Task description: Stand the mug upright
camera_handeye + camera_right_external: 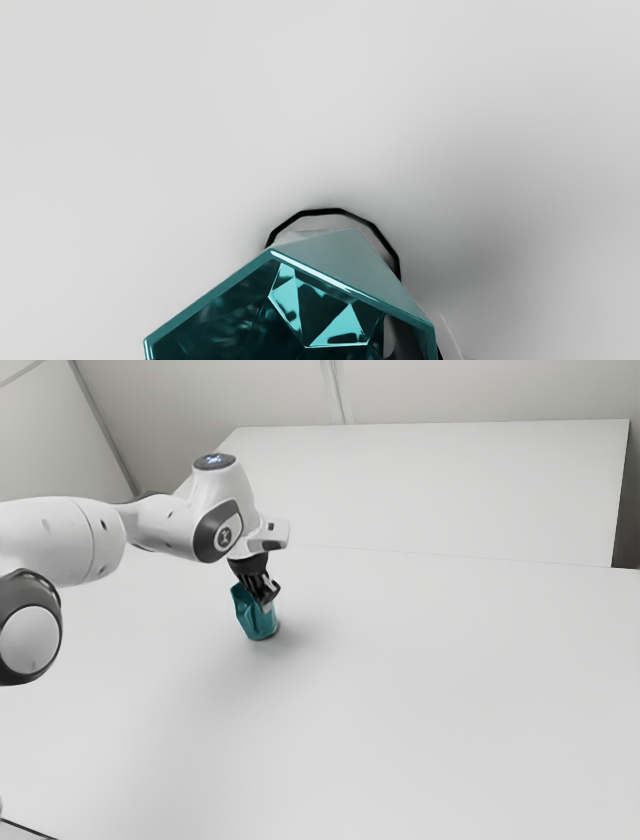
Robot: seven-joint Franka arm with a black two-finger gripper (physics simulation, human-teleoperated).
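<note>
Just under tool (267, 600), teal mug (256, 622); fingers pinched on its wall, one inside, one outside.

From where I'm standing, taking the exterior view as a clock face, the white arm (62, 540) comes in from nine o'clock and reaches toward three. A big round joint (29, 640) bulges at its near end, around eight o'clock. Farther out, the wrist (222, 510) bends over, its dark cap (214, 461) facing twelve, and below it the black gripper (267, 598) points down, tipped slightly toward five o'clock.
</note>
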